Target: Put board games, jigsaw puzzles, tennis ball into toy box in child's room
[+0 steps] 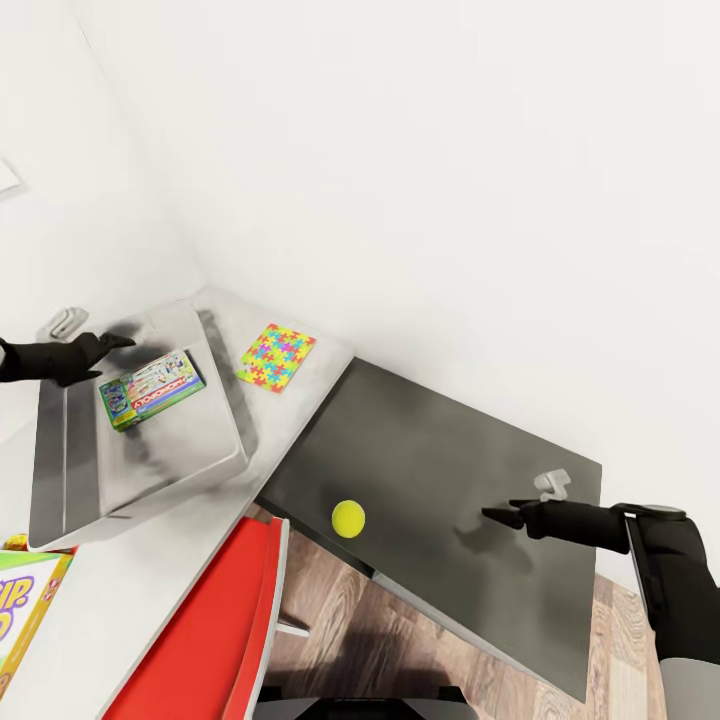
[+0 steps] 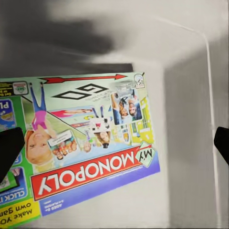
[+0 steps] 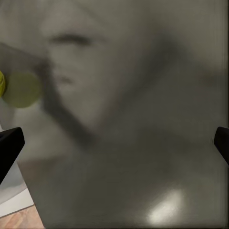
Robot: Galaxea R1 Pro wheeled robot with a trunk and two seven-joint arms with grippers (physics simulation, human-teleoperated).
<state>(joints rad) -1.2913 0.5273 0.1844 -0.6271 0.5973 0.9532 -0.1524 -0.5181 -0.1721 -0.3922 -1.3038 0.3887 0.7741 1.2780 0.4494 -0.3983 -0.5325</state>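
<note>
The light-grey toy box (image 1: 200, 470) sits on the pale table (image 1: 130, 590) at the left. A green-edged Monopoly board game (image 1: 152, 388) lies flat inside it, and its floor (image 2: 186, 157) fills the left wrist view around the game (image 2: 90, 143). My left gripper (image 1: 116, 343) hovers open over the box's far side, above the game (image 2: 114, 148). One jigsaw puzzle (image 1: 276, 356) lies on the table beyond the box. The tennis ball (image 1: 348, 518) shows against the dark grey panel (image 1: 440, 500), blurred in the right wrist view (image 3: 19, 88). My right gripper (image 1: 500, 515) is open and empty over that panel (image 3: 114, 143). A Skip-Bo game (image 1: 25, 610) lies at the lower left.
A red chair (image 1: 210, 630) stands against the table's front edge, with wood-plank floor (image 1: 340, 620) under it. White walls close the corner behind the table. A small grey object (image 1: 552, 484) shows near the right arm.
</note>
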